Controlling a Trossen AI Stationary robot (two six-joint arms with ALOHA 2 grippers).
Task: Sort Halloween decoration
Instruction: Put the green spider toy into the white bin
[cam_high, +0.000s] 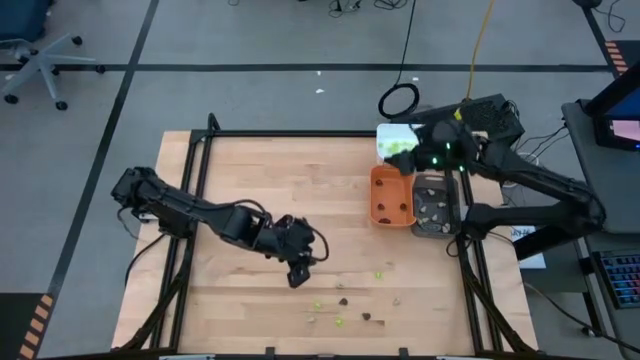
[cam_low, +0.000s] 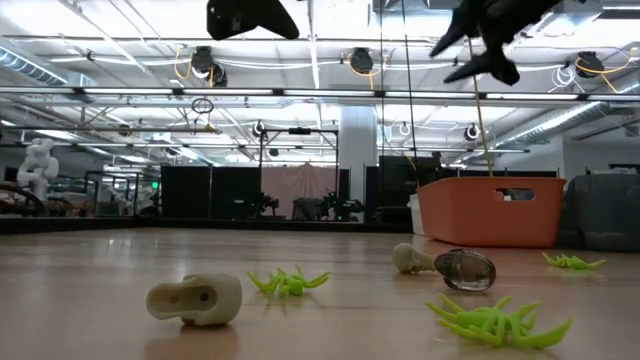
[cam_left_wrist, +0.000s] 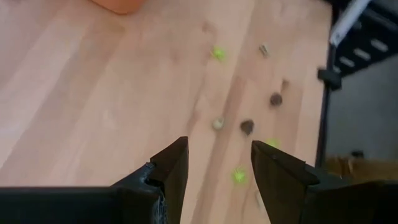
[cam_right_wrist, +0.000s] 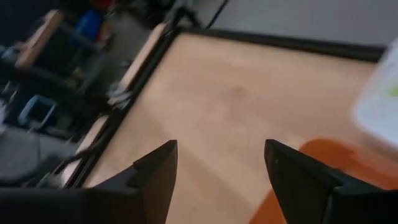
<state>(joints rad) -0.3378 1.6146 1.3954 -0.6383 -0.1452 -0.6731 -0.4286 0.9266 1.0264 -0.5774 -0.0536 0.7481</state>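
Lying scattered along the near edge of the counter (cam_high: 250, 200), the small green, brown and pale decorations (cam_high: 345, 305) are found just ahead of the left hand (cam_high: 298, 272), whose fingers are held spread and empty above the wood. The right hand (cam_high: 432, 150), likewise spread with nothing in it, is held far off over the orange tray (cam_high: 378, 195), so the left arm is judged the nearer for the next pick.
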